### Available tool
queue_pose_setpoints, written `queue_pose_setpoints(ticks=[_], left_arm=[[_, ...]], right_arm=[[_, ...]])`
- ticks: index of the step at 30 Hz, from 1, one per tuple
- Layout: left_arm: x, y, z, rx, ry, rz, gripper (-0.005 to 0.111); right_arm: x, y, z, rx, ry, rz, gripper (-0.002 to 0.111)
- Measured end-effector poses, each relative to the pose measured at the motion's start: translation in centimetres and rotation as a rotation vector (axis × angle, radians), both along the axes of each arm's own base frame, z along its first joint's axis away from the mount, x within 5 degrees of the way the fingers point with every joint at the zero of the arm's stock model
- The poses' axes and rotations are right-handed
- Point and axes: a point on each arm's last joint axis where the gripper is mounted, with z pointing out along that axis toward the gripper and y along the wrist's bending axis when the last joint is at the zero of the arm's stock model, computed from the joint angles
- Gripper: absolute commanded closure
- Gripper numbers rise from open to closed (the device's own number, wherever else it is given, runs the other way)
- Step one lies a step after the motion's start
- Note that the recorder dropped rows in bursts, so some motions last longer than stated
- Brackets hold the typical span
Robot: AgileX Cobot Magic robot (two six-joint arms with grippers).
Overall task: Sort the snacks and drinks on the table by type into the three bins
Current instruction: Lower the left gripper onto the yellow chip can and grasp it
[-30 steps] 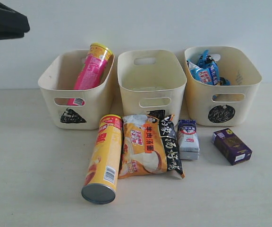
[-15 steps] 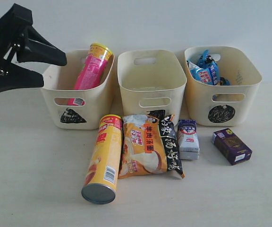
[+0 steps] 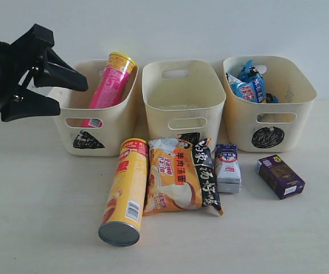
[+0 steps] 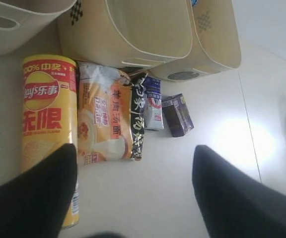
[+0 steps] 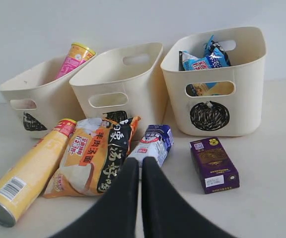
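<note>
Black L gripper (image 3: 73,96) nearer, jaws apart

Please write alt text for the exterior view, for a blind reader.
Three cream bins stand in a row on a table; the left bin holds a pink can, the right bin a blue packet. In front lie a yellow can, a noodle packet, a white carton and a purple carton. The left gripper hangs open at upper left.

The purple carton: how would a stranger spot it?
Find the row of three cream bins on the table, and go to the bin marked with a black circle. The purple carton lies just in front of it. It is the only dark purple box, set apart from the white-blue carton nearby.
</note>
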Motion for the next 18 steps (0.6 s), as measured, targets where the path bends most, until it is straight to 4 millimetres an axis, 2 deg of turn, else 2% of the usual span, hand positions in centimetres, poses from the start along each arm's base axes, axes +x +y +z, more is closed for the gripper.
queue_pose_setpoints(ticks=[2,4,6,9,14,18], left_arm=[[0.0,0.0,0.0,-0.003,0.001,0.001,0.065],[-0.1,-0.1,0.0,-0.006,0.006,-0.005,0.086],[-0.1,-0.1,0.0,-0.007,0.013,-0.013,0.102],[-0.3,-0.5,-0.1,0.01,0.011,-0.036,0.102],[-1.2,-2.3,-0.6,0.1,-0.001,-0.12,0.102],[-1.3,-3.6,-2.1,0.209,0.041,-0.139,0.102]], right_arm=[[0.0,0.0,0.0,0.0,0.0,0.0,0.108],[0.0,0.0,0.0,0.002,-0.005,0.0,0.108],[-0.2,-0.1,0.2,0.008,-0.022,0.0,0.108],[-0.6,-0.2,0.5,0.025,-0.067,0.0,0.108],[-1.2,-0.4,0.9,0.052,-0.14,-0.002,0.108],[-1.1,-0.7,0.9,0.055,-0.139,-0.051,0.108]])
